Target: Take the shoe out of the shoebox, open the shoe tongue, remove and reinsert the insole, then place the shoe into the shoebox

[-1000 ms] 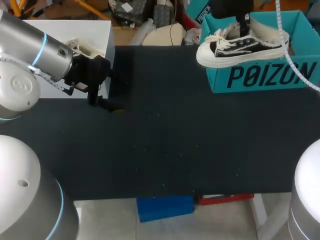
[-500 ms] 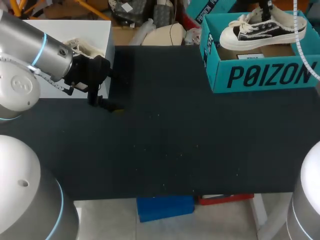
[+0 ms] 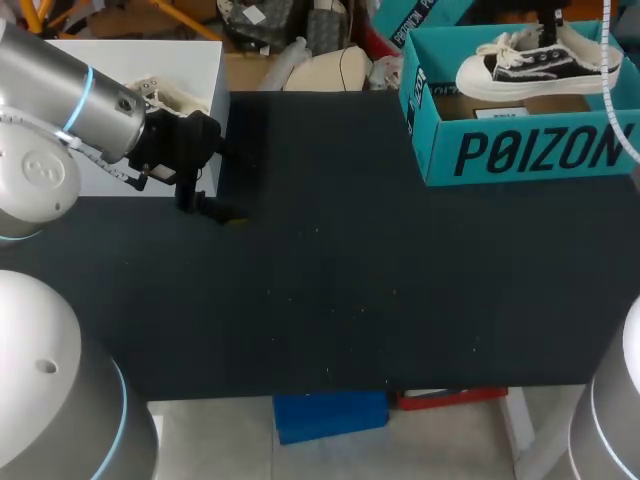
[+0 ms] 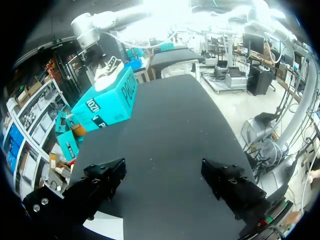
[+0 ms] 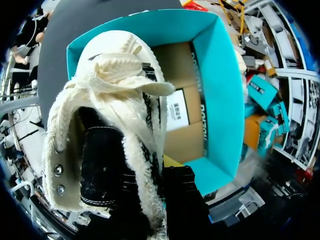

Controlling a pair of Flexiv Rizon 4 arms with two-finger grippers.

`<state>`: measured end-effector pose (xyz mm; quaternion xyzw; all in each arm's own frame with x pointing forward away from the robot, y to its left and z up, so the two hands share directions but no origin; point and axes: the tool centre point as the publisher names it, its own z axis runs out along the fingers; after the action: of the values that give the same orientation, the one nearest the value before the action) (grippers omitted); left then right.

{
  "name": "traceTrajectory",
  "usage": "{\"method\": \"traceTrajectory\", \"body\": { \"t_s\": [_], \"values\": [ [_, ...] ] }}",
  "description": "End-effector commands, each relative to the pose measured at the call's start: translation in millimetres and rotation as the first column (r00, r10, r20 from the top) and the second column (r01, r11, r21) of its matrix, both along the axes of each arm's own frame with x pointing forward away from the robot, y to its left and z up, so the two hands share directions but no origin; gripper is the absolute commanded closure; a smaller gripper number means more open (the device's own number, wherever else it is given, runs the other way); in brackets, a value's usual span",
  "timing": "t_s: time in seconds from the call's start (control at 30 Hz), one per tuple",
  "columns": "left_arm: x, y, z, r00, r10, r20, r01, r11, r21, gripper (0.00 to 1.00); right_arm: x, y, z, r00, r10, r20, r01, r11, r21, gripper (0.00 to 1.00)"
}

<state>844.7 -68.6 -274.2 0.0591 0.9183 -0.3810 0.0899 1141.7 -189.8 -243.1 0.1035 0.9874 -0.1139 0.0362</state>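
The black-and-white shoe (image 3: 535, 65) hung over the open teal shoebox (image 3: 520, 150) at the counter's (image 3: 330, 270) far right corner. The right pincer (image 5: 150, 187) pinched the shoe's fleecy side wall, one finger inside and one outside. The left pincer (image 4: 165, 180) stood spread above bare counter near the left edge, holding nothing.

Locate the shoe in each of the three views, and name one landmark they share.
Head view: the shoe is at the upper right, over the open teal shoebox.
Left wrist view: the shoe is small and distant, just above the shoebox.
Right wrist view: the shoe is close up, over the shoebox.
Shared landmark: the shoebox.
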Motion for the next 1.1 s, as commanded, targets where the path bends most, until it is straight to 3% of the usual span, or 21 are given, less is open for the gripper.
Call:
{"method": "traceTrajectory", "body": {
  "t_s": [0.03,1.1],
  "values": [
    [-1.1,0,0,1.000,0.004,0.003,-0.004,1.000,0.002,0.00,2.7,-8,-15,1.000,-0.002,-0.002,0.002,1.000,0.028,1.00],
    [-1.1,0,0,1.000,0.004,0.003,-0.004,1.000,0.002,0.00,5.7,2,-130,0.994,-0.006,-0.108,0.020,0.992,0.123,1.00]
  ]
}}
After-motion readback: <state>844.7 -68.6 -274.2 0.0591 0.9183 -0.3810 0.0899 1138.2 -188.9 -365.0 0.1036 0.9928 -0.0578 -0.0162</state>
